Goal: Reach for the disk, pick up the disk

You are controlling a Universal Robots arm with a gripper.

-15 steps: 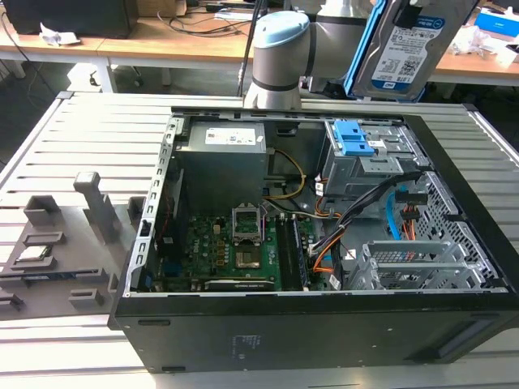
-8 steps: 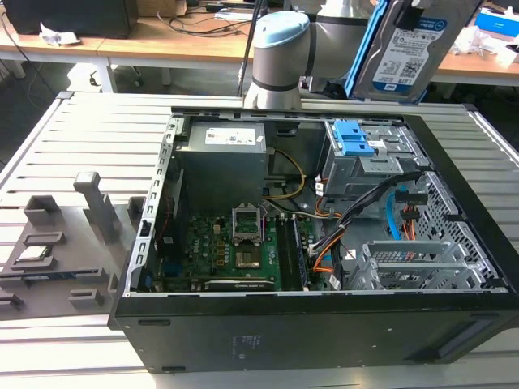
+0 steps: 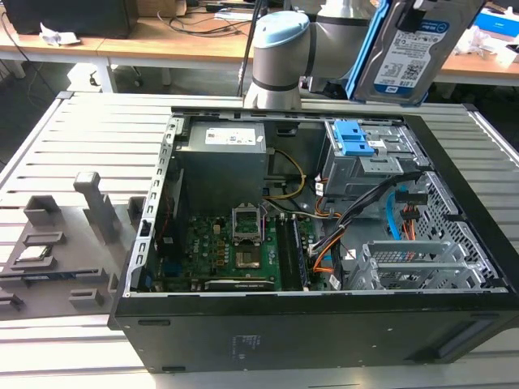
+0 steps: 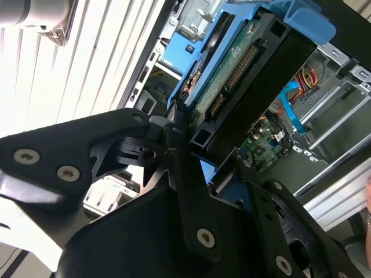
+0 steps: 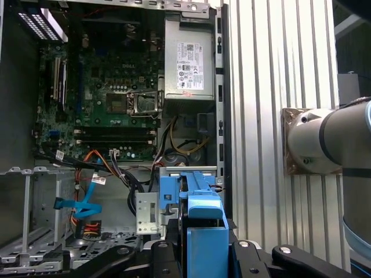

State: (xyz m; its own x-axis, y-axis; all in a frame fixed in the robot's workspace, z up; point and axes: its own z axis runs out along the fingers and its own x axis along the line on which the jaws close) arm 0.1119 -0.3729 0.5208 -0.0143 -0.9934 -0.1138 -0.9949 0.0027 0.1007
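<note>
Both steps look done to me: gripper [image 4: 200, 147] is clamped on the disk [image 3: 405, 49], with the computer case [image 3: 284, 332] well below it.

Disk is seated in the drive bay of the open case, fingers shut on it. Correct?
Not quite. The disk is not seated in the drive bay: the exterior view shows it held up in the air above the open case. The rest holds: the second wrist view shows the fingers shut on it.
</note>
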